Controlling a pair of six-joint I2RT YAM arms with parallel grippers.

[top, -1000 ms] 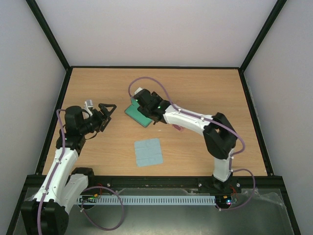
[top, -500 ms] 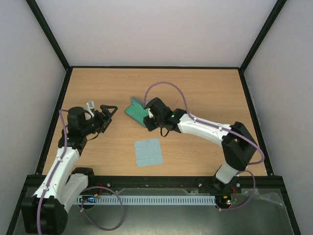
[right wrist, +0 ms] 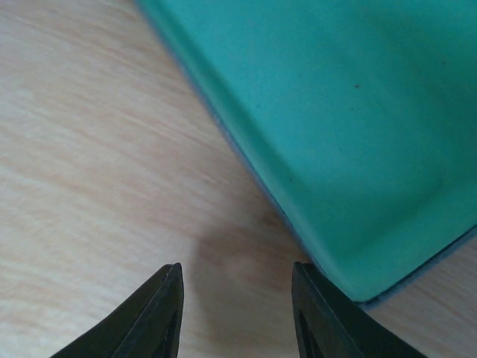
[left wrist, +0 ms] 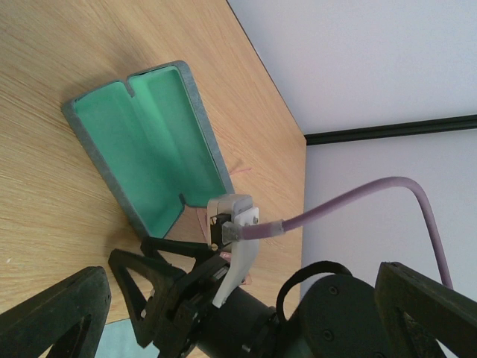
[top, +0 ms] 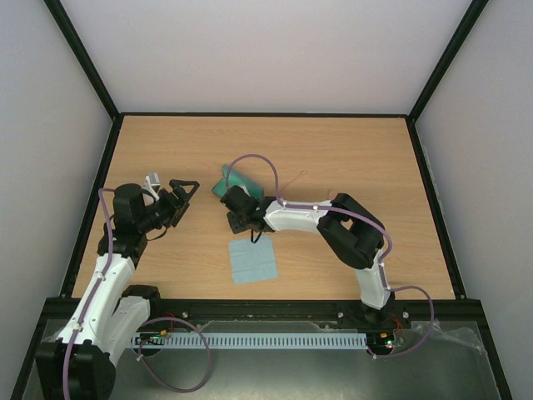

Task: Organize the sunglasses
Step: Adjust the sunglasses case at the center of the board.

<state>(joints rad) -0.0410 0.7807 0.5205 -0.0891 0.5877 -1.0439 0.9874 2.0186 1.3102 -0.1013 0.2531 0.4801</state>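
1. The table (top: 358, 150) is offering open wood toward the upper and right edges of the top view.
2. The open case (left wrist: 149, 142) is lying mid-table, with the cloth (top: 253, 260) below it.
3. The sunglasses (top: 293, 178) are peeking out just right of the case, mostly hidden by the right arm.
4. The right gripper (right wrist: 237, 294) is standing parted over bare wood at the case's corner, grasping nothing.
5. The left gripper (top: 185, 198) is gaping wide at centre left, empty.

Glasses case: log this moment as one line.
grey-blue glasses case with green lining: open, empty, on wooden table | right hand: open, empty, beside case corner | left hand: open, empty, clear of case
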